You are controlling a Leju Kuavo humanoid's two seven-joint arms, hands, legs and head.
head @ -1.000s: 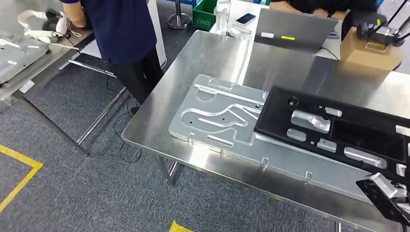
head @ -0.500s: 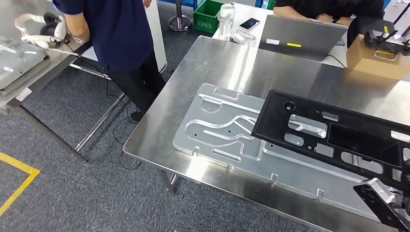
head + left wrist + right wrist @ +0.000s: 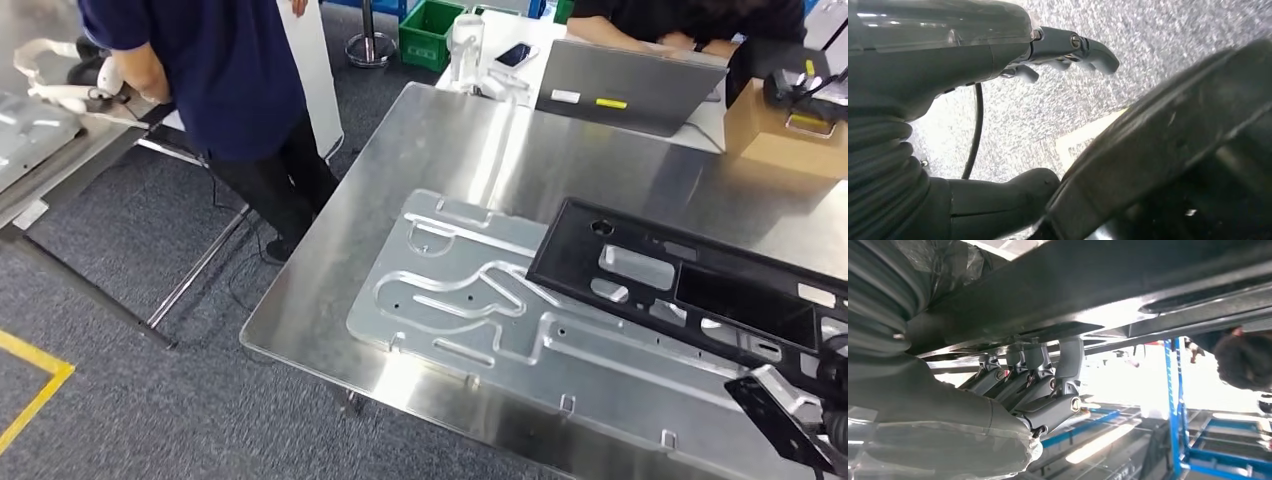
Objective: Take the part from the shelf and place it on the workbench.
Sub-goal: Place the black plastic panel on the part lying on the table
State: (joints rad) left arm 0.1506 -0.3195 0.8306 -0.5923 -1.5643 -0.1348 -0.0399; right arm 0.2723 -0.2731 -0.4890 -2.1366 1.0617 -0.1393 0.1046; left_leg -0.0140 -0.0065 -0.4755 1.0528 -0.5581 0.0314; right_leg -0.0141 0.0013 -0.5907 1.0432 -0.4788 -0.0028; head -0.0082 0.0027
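Black part (image 3: 690, 290) hangs over the steel bench (image 3: 450, 130), at abt 3 o'clock in head view, w/ a silver plate (image 3: 460, 300) lying flat under it. Right hand (image 3: 1033, 390) holds the part from below, fingers (image 3: 1068, 360) pressed up on its edge. Left hand (image 3: 998, 55) hangs over grey floor (image 3: 1168, 30), fingers apart, holding nothing. Person (image 3: 230, 80) stands at 11 o'clock.

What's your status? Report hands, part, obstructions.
Right hand grips black part from beneath. Left hand open, hanging over floor. Part raised over workbench, not set down. Silver plate lies beneath it.
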